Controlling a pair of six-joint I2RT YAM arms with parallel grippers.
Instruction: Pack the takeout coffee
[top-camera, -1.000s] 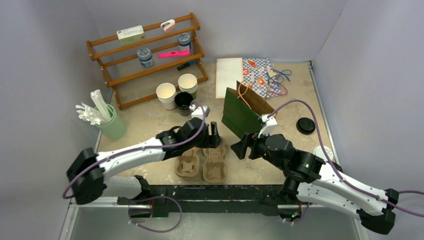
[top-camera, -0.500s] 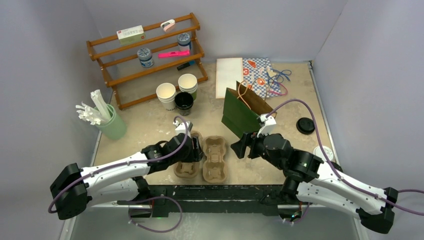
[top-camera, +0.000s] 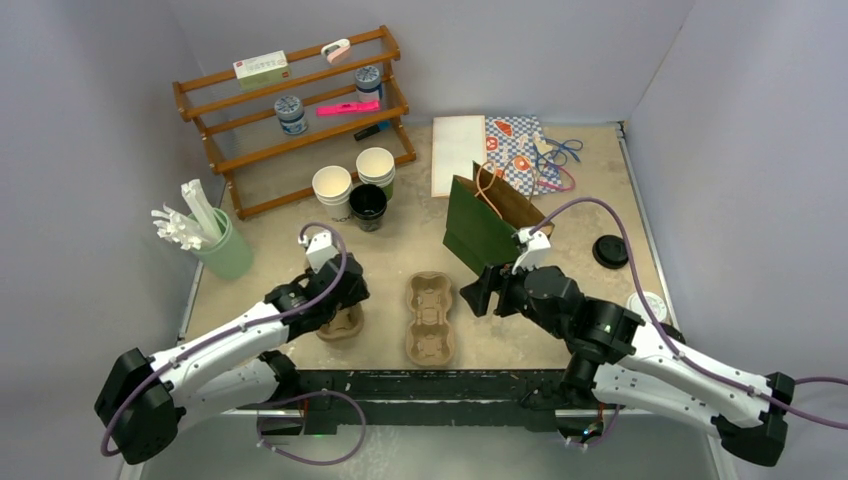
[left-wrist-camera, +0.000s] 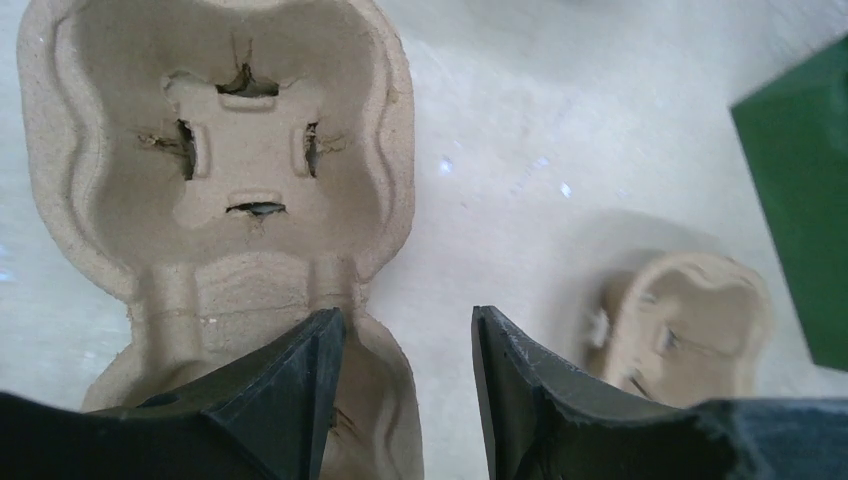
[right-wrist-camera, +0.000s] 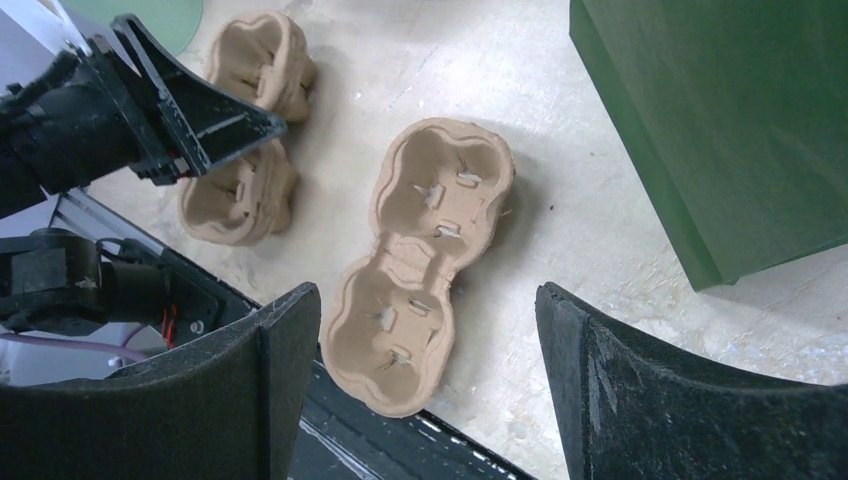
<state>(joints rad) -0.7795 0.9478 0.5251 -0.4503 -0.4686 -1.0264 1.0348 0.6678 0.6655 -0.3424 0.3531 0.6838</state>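
Dragged leftward, away from its twin: cup carrier (left-wrist-camera: 235, 190), pinched at the rim by left gripper (left-wrist-camera: 405, 385). Right gripper (right-wrist-camera: 425, 390) spread, idle. Makes room for loading.

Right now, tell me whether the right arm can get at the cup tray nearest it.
Probably yes. The right gripper hangs open beside the cardboard tray, with only bare table between them. The green bag stands behind it, and the left gripper is at the other tray.
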